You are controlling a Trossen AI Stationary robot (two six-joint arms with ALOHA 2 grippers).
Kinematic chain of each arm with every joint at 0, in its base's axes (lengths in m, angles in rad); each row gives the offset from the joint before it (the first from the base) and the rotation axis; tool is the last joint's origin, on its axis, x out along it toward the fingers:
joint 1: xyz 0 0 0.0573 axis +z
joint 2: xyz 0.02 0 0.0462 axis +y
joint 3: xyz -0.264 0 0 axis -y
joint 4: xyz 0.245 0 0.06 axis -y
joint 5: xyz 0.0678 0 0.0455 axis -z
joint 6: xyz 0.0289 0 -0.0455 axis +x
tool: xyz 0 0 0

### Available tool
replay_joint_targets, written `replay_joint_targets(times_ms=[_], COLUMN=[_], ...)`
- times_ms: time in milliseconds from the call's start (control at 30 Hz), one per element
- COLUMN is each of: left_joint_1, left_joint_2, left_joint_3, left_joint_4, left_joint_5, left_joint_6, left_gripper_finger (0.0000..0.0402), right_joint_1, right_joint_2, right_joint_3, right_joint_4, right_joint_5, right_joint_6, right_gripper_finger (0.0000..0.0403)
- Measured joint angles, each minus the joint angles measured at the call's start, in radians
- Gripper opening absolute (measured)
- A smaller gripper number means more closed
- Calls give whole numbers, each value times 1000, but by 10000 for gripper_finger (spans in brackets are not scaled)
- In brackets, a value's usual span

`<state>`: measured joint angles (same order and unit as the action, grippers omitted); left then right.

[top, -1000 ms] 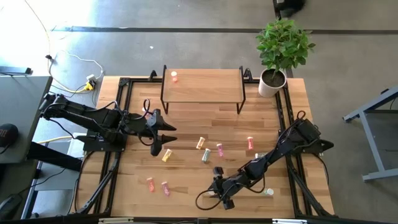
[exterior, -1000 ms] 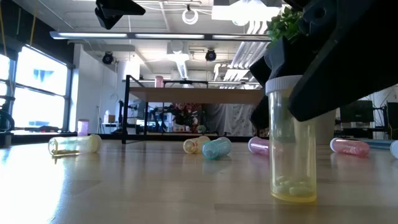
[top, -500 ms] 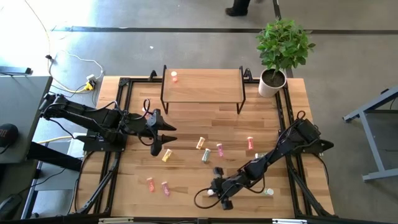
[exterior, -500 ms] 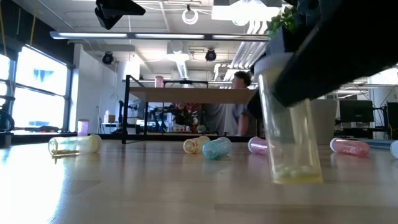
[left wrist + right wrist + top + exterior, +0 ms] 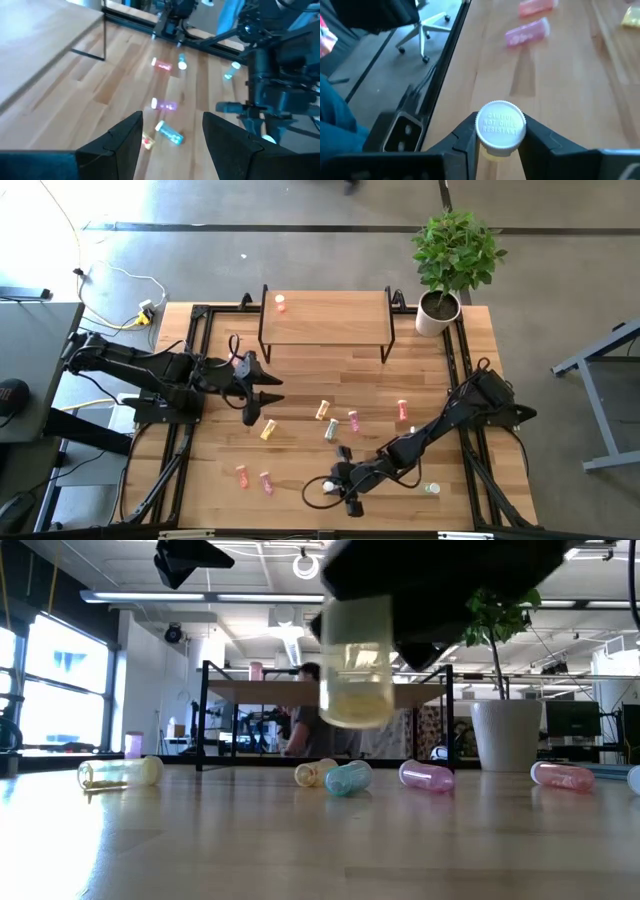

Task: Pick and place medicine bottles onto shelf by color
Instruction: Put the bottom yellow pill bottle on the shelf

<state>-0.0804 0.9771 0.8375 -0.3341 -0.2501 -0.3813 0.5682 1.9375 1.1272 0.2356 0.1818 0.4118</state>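
Hovering at the table's left: left gripper [image 5: 258, 395], fingers spread, holding nothing. Lying mid-table: several medicine bottles [image 5: 322, 410], on their sides. Waiting at the far edge: shelf [image 5: 325, 316], carrying one red-orange bottle [image 5: 280, 303]. Pinching a yellow bottle [image 5: 356, 662] just under its white cap [image 5: 500, 124], near the front edge: right gripper [image 5: 337, 489], lifting it clear of the wood.

Risking, probably, a slip, the hold sitting high on the neck. Revealing the air gap beneath only from the low view; revealing cap and pinch most clearly from the right wrist.
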Motion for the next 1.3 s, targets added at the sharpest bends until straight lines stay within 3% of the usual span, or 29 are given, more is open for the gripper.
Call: replay_joint_targets(times_ms=[333, 767, 1300], left_joint_1=[87, 218, 258], left_joint_2=[-39, -91, -141], left_joint_3=[0, 0, 0], left_joint_4=[-50, -62, -64], left_joint_5=[3, 3, 4], left_joint_6=[37, 107, 123], left_gripper_finger=[195, 195, 195], right_joint_1=[-103, -296, -445], right_joint_2=[-2, -2, -2], right_joint_3=[123, 385, 581], right_joint_4=[-138, -535, -818], right_joint_5=[0, -45, -88], right_joint_6=[-28, -282, -428], right_gripper_finger=[98, 98, 98])
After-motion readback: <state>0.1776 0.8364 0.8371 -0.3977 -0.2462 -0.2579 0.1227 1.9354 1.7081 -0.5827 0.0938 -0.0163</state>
